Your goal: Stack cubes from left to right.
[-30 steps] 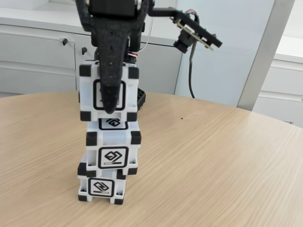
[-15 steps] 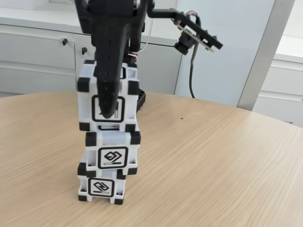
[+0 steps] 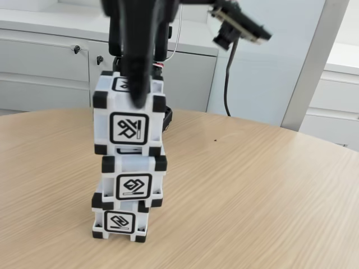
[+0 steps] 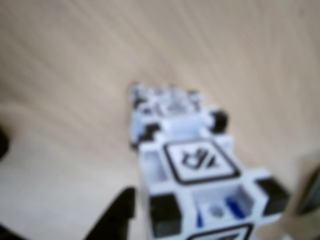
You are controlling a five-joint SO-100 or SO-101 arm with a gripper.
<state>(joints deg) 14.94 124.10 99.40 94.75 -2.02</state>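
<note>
We see soft, even daylight in the fixed view, shadows faint on the table; the arm at top is motion-blurred. Our wrist view is wholly out of focus.

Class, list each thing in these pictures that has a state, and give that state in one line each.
Top cube: on the stack, turned slightly, released.
Middle cube: resting on the bottom cube.
Bottom cube: flat on the table.
Gripper: blurred, fingers at the top cube's upper edge, open.

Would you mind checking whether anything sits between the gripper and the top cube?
Nothing visible does. The gripper hangs directly over the top cube, which rests on the two cubes below it.
</note>
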